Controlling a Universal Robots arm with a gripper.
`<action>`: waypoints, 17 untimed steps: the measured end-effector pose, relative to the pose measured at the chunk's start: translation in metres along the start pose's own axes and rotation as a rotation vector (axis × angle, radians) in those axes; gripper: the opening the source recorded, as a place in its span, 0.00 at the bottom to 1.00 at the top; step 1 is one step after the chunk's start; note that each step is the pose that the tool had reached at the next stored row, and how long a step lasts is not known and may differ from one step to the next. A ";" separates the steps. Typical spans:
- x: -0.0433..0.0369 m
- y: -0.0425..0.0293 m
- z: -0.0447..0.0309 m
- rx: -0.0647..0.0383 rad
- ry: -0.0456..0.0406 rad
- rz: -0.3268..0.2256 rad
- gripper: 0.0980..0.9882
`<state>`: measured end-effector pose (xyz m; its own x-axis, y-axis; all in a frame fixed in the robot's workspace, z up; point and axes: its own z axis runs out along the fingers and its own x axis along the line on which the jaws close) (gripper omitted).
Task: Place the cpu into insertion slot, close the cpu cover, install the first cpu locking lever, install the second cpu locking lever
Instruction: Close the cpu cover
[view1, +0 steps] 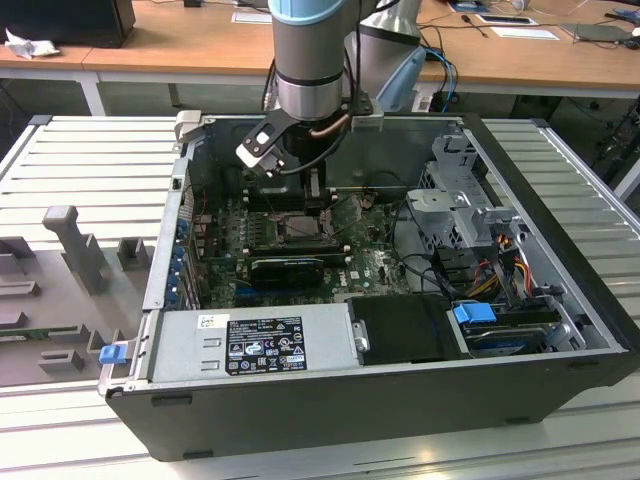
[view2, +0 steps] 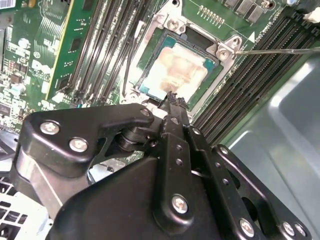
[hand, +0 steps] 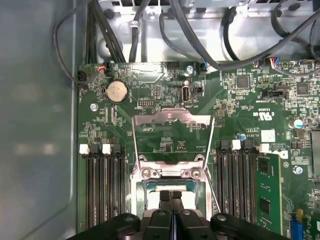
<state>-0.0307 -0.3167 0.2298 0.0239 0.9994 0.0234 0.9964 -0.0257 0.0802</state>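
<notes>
The cpu (view2: 177, 70), a pale silver-beige square, lies flat inside the insertion slot (view2: 225, 50), whose silvery rim and screws frame it on the green board. My gripper (view2: 173, 98) hangs just above the chip's near edge with its black fingers pressed together and nothing between them. In the first wrist view the gripper (hand: 171, 196) is over the slot (hand: 150, 173), and the cpu cover (hand: 172, 116) stands swung back off the socket, board showing through its window. A thin locking lever (hand: 214, 170) sticks up beside the slot. In the exterior view the gripper (view1: 320, 205) reaches down into the open case.
Black memory slots (hand: 105, 185) flank the socket on both sides, with one green module (hand: 263, 192). Cables (hand: 200, 45) run along the board's far edge. A long black card (view1: 288, 268), the power supply (view1: 260, 345) and a drive cage (view1: 470, 210) fill the case.
</notes>
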 end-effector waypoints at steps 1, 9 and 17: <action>0.0001 0.0002 -0.0025 0.000 0.0001 0.000 0.01; 0.0002 0.0050 -0.0048 0.000 0.0000 0.000 0.01; 0.0003 0.0072 -0.0047 0.000 0.0000 0.000 0.01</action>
<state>-0.0240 -0.3167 0.2351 0.0240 0.9994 0.0234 0.9964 -0.0258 0.0802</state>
